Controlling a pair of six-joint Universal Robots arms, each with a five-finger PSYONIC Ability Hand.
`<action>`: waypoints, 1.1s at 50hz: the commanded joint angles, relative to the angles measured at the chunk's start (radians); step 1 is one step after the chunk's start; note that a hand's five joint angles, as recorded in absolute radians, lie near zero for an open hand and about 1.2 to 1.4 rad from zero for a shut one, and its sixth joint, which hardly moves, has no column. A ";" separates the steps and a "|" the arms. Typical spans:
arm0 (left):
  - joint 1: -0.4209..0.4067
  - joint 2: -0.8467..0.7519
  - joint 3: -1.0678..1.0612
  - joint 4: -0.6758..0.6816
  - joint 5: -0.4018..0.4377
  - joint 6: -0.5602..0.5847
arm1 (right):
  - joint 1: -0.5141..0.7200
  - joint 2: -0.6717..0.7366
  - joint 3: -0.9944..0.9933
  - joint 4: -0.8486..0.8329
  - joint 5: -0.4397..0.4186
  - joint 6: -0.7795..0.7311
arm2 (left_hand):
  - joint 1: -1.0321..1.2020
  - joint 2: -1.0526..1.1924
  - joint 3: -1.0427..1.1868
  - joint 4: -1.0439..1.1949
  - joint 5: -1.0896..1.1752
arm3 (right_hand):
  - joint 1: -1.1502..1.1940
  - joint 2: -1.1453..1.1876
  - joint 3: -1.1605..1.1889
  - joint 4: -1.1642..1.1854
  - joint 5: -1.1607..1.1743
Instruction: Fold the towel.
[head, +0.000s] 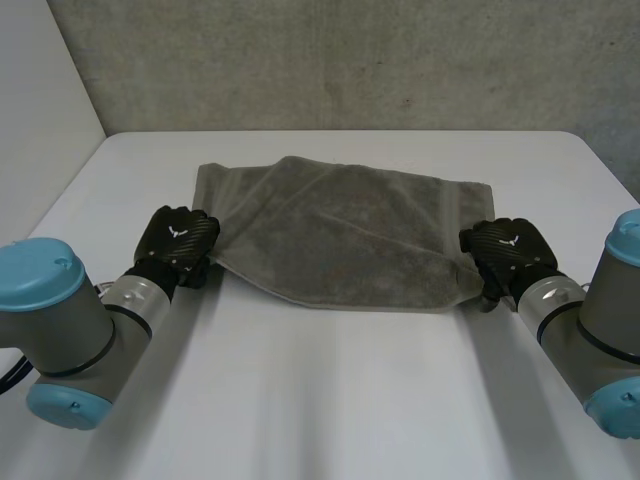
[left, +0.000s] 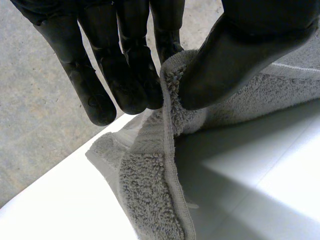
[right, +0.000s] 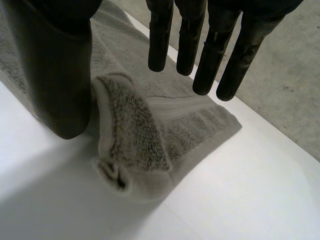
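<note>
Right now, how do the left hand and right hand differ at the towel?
The left hand pinches the towel's edge between thumb and fingers; the right hand's fingers are straight, holding nothing. The left hand holds its edge raised; the corner under the right hand lies folded on the table. Both are at near corners.

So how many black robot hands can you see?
2. The left hand pinches the towel at its left edge. The right hand is open, fingers straight, at the towel's near right corner.
</note>
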 joint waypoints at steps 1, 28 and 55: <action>0.000 -0.001 0.000 0.000 0.001 0.000 | 0.014 0.001 0.018 -0.043 0.001 0.000 | 0.084 0.057 0.051 0.038 0.070 | -0.011 -0.028 -0.021 -0.025 0.014; 0.017 -0.020 0.018 0.033 -0.002 0.006 | -0.005 0.011 0.000 -0.085 -0.018 0.007 | 0.084 0.057 0.051 0.038 0.070 | 0.883 0.866 0.873 0.869 0.908; 0.066 -0.149 0.080 0.101 -0.007 0.129 | -0.097 -0.047 -0.009 -0.091 -0.022 0.082 | -0.312 -0.340 -0.346 -0.358 -0.327 | 0.883 0.866 0.873 0.869 0.908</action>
